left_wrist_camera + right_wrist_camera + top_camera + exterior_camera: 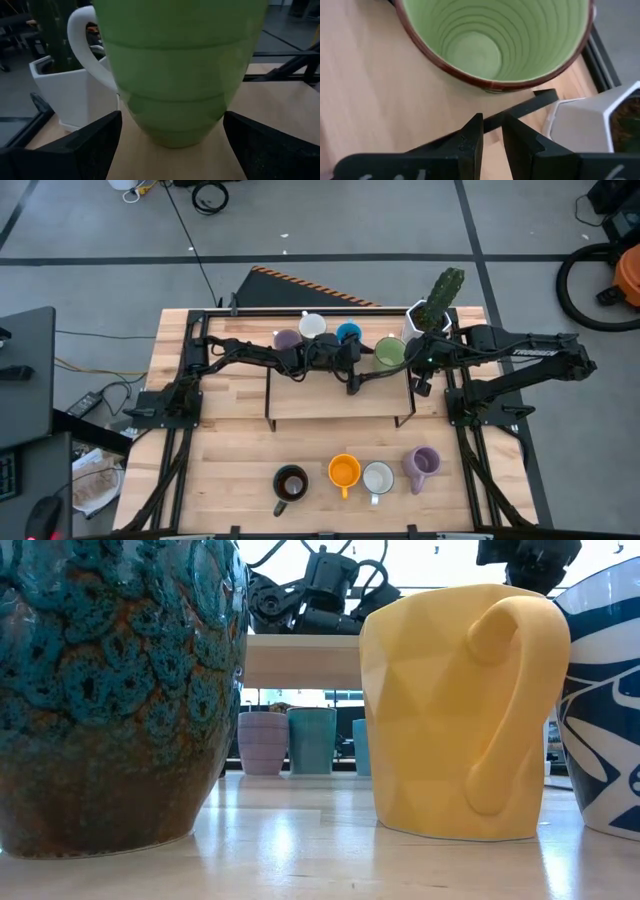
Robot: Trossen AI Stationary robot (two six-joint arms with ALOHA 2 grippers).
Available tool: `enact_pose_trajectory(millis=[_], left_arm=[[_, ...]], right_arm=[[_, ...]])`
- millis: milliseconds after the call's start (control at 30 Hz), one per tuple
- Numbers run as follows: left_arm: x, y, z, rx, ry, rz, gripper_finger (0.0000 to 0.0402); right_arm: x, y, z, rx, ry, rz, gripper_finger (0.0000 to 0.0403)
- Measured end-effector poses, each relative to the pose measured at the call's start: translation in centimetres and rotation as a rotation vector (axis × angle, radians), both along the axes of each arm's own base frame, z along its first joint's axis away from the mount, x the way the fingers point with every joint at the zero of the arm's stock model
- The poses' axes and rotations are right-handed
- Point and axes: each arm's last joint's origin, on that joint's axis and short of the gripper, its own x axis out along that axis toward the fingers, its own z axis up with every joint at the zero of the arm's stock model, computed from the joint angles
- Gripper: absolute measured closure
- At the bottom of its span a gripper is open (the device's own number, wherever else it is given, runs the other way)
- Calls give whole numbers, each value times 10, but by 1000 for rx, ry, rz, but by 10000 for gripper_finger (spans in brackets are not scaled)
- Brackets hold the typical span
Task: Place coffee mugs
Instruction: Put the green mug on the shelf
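Note:
A green mug (389,352) with a white handle (82,45) stands upright on the wooden riser's far right corner, last in a row with a lavender (287,339), a white (312,326) and a blue mug (348,333). My left gripper (372,362) is open; its fingers stand on either side of the green mug's base (172,125) without touching it. My right gripper (420,365) hovers beside the green mug, pointing down, shut and empty.
A white hexagonal cactus pot (425,315) stands just right of the green mug. A low wooden riser (340,395) sits in the table's middle. Near the front edge stand a dark (291,483), an orange (343,472), a white (378,478) and a lavender mug (422,464).

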Motion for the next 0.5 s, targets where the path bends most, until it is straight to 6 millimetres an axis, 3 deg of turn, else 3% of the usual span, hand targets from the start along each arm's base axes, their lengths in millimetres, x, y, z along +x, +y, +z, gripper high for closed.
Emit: enact_pose_trajectory(millis=[500], left_arm=[[1, -5, 2, 60, -16, 23, 47]], right_arm=[[0, -1, 0, -18, 6, -2, 325]])
